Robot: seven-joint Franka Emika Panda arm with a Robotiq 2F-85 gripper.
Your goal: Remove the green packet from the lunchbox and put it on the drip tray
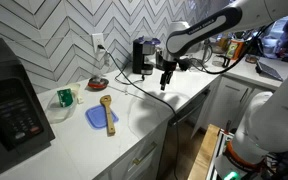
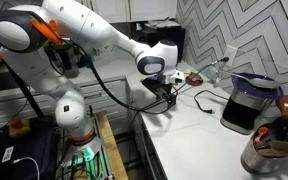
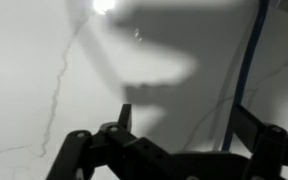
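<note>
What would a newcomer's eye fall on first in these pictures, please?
The big white robot arm stretched over the white counter, its gripper hanging beside the black coffee machine. Then the bright green packet in the clear lunchbox, next to the blue lid at the counter's other end.

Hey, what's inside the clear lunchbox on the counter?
The green packet lies inside the lunchbox. Anything beneath the packet is covered, and the view is too small to show more.
</note>
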